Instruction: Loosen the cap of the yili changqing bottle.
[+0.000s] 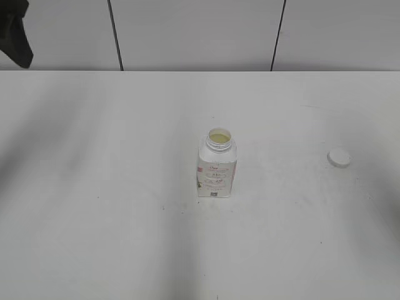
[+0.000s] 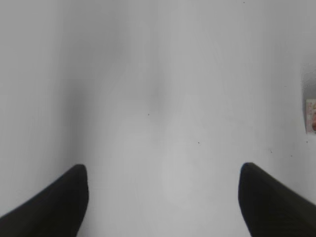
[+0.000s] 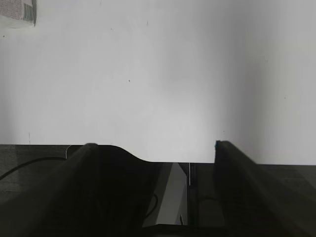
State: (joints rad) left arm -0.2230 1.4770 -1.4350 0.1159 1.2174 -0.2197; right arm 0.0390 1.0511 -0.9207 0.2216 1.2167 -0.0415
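The yili changqing bottle (image 1: 217, 164) stands upright near the middle of the white table, its neck open with pale yellowish contents showing. The white cap (image 1: 339, 158) lies flat on the table well to the right of the bottle. Only part of my left gripper shows in the exterior view. In the left wrist view my left gripper (image 2: 163, 173) is open and empty over bare table, with a sliver of the bottle (image 2: 311, 116) at the right edge. In the right wrist view my right gripper (image 3: 154, 145) is open and empty above the table's front edge, with a corner of the bottle (image 3: 19, 12) at top left.
A dark gripper finger (image 1: 17, 31) hangs at the top left of the exterior view. A panelled white wall (image 1: 200, 31) stands behind the table. Below the table's front edge (image 3: 163, 158) the right wrist view shows dark frame parts and a cable.
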